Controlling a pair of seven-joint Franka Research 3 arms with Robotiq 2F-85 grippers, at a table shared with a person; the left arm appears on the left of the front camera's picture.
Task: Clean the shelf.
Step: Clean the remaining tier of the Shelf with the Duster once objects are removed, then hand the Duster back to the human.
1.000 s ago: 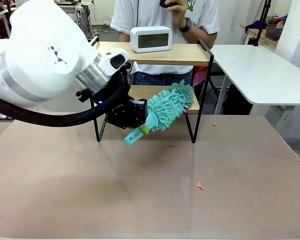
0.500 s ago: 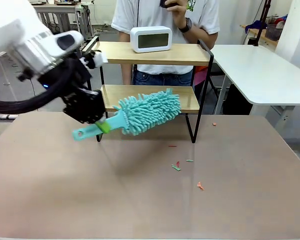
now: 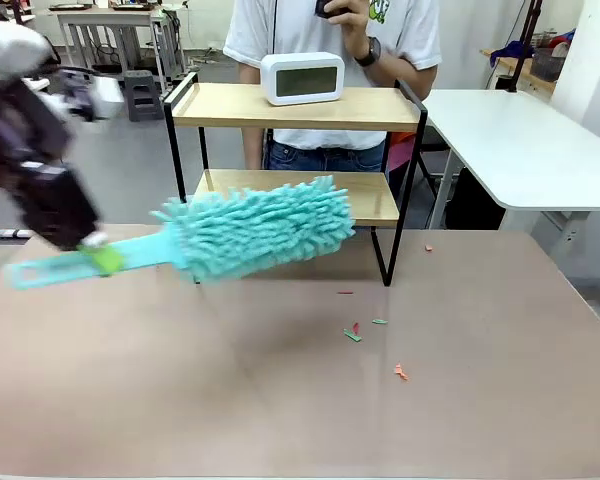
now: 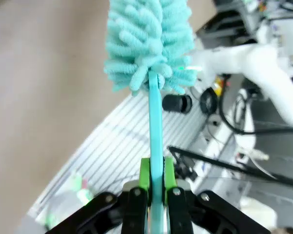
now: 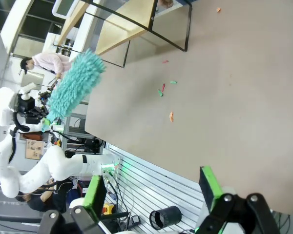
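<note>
**Operator A:** What do we log as changed, from surface [image 3: 280, 420] and shelf [image 3: 300, 105] downward?

**Operator B:** The shelf stands unmoved at the far side of the surface, clock [image 3: 302, 77] on its top board. Our left arm [image 3: 20, 130] has swung away from the shelf's left post toward picture left. The duster [image 3: 255, 228] went with it: its head, on the lower board a second ago, now hangs in front of that board. Scraps [image 3: 352, 333] lie on the surface in front of the shelf, as half a second ago.

**Operator A:** Pose and end effectors?

**Operator B:** We read the left end effector [image 3: 85, 240], motion-blurred, as clenched on the duster handle, duster near horizontal. The right end effector [image 5: 151, 189] is released, pads wide apart, grasping nothing.
</note>
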